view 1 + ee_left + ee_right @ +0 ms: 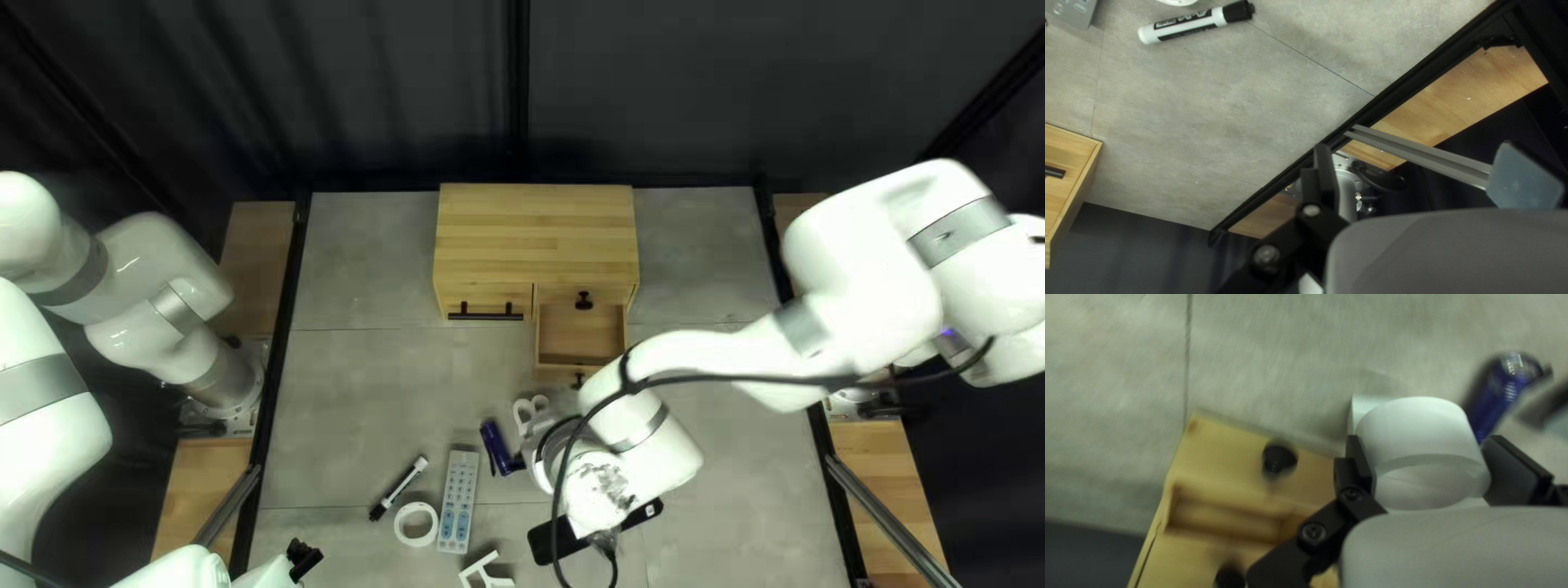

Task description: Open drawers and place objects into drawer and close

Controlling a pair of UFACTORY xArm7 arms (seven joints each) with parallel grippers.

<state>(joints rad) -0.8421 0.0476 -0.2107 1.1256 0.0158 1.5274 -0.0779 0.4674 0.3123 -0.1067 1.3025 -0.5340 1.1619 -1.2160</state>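
Observation:
In the top left view, a wooden cabinet has its lower right drawer pulled out; the knob drawer above and the bar-handled left one are closed. My right gripper, mostly hidden by its arm, is in front of it, beside a white looped object. In the right wrist view my right gripper is shut on that white object, beside the pulled-out drawer. My left gripper is at the near left; in its wrist view my left gripper is open, holding nothing.
Left of the right arm lie a marker, a white ring, a remote and a dark blue object. A white bracket lies nearer. A black item is partly under the right arm, which reaches across the table's right side.

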